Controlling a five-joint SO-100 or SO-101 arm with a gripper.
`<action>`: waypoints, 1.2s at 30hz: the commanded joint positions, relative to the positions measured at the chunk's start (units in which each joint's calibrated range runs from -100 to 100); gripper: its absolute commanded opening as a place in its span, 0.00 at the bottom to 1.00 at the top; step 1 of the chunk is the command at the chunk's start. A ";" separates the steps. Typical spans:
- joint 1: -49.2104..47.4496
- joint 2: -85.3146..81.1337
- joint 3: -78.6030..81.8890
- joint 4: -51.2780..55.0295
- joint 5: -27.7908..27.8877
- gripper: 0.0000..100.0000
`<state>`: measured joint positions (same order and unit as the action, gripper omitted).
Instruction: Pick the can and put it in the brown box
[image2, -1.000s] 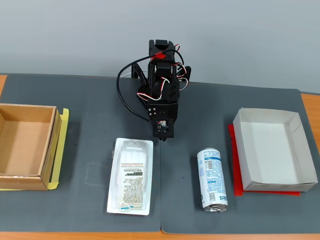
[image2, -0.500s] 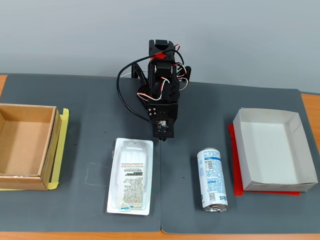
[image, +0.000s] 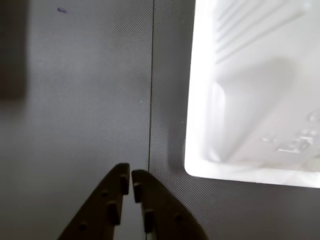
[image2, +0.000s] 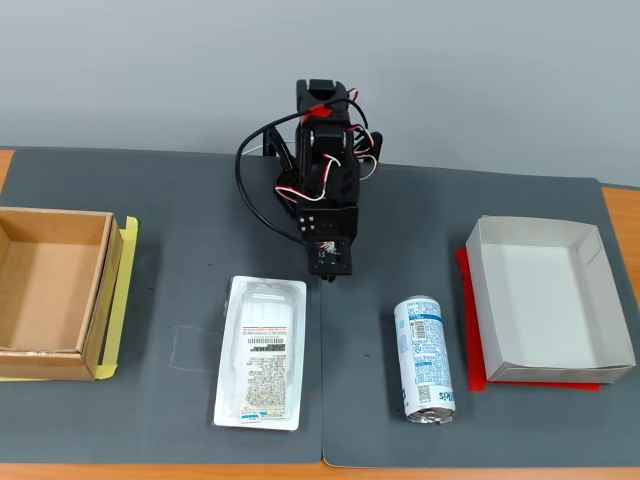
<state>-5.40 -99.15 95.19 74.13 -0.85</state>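
The can lies on its side on the grey mat, right of centre near the front edge in the fixed view; it does not show in the wrist view. At the far left stands the brown box, open and empty, on yellow paper. My gripper hangs folded down close to the arm's base, behind and to the left of the can and well apart from it. In the wrist view my gripper points at the mat seam, its fingers shut together with nothing between them.
A flat white plastic tray pack lies front centre and fills the right of the wrist view as tray pack. A white-grey shallow box on red sits at the right. A seam runs between the two mats.
The arm has shifted very slightly to the right in the fixed view. Can, tray pack and boxes have not moved.
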 joint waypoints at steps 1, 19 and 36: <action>-2.00 -0.25 -3.07 -0.15 -0.14 0.01; -2.00 0.09 -3.25 -0.24 0.18 0.01; -2.00 13.22 -16.46 -4.49 0.23 0.01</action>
<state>-7.61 -90.45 85.13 72.84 -0.81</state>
